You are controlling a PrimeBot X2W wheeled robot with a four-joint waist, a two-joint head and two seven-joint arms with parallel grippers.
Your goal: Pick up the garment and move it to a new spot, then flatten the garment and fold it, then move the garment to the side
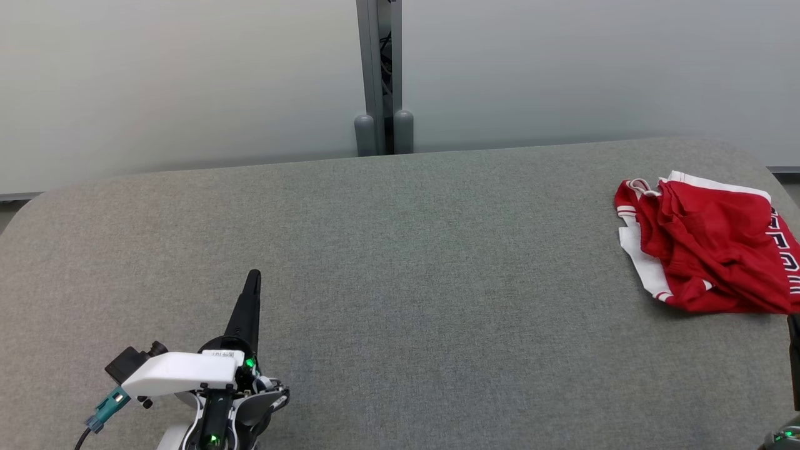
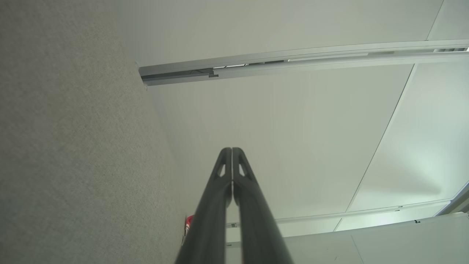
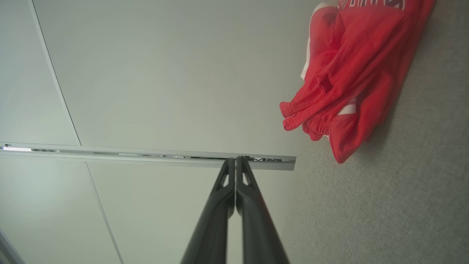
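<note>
The garment (image 1: 706, 250) lies rumpled at the counter's (image 1: 400, 262) far right, near my right fingers (image 3: 216, 212): either awaiting pickup or already set aside. My left fingers (image 2: 214, 205), like the right, are pressed together and empty, parked clear of it.

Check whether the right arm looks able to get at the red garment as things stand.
Probably yes. The red garment lies crumpled on the grey table just ahead of the right gripper, with nothing between them. The gripper is shut, so it would need to open first.
</note>
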